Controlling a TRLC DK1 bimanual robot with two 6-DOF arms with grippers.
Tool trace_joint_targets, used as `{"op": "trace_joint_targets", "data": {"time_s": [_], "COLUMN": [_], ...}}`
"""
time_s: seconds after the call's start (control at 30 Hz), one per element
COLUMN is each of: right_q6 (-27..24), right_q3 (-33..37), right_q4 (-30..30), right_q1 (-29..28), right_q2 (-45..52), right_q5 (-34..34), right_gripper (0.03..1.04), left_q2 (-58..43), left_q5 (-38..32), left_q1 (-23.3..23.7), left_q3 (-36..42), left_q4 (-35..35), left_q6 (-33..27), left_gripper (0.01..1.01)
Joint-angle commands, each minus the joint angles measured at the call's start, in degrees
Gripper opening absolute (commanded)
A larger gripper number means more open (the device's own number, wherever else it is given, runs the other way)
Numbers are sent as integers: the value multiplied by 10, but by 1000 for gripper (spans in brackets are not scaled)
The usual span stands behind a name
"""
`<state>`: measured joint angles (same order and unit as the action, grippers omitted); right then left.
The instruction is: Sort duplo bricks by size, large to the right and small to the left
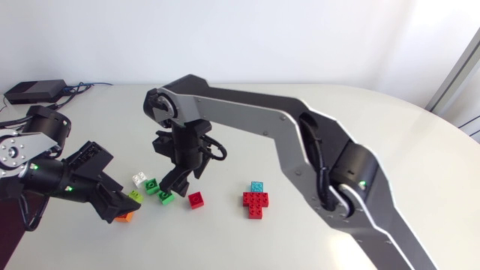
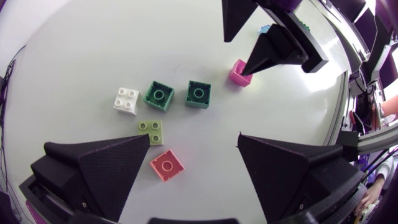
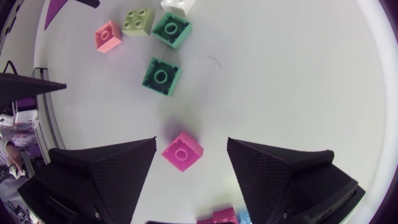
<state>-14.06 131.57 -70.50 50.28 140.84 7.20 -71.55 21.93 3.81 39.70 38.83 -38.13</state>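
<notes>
Our left end effector (image 2: pixel 194 140) hangs low over the counter (image 2: pixel 87 37) with its fingers spread wide and gripping nothing. A small orange brick (image 2: pixel 166 165) lies flat between them, touching neither. Just ahead of it sit a lime brick (image 2: pixel 150 131), a white brick (image 2: pixel 127 101), a green brick (image 2: pixel 158 95) and a second green brick (image 2: pixel 198 94), close together but apart.

Our right arm reaches past the middle. Our right end effector (image 3: pixel 191 144) is also wide open, above a small red brick (image 3: pixel 182 150) that rests on the counter between its fingers. We cannot tell whether one fingertip touches it.

Further to our right lie the larger red bricks (image 1: pixel 256 203), clustered together, with a cyan brick (image 1: pixel 257 186) just beside them.
</notes>
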Motion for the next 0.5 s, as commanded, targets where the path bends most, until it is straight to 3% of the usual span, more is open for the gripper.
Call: {"op": "trace_joint_targets", "data": {"time_s": [0.0,0.23,0.47], "right_q6": [16,24,36], "right_q3": [-86,-363,-464], "right_q4": [19,113,152], "right_q1": [-21,-49,-53], "right_q2": [-84,-265,-289], "right_q5": [-5,-10,-2], "right_gripper": [911,911,911], "left_q2": [17,29,55], "left_q5": [6,13,14], "left_q1": [1,-11,-25], "left_q3": [-15,-18,-20], "left_q4": [11,19,30], "left_q6": [-12,-10,1], "left_gripper": [985,985,985]}}
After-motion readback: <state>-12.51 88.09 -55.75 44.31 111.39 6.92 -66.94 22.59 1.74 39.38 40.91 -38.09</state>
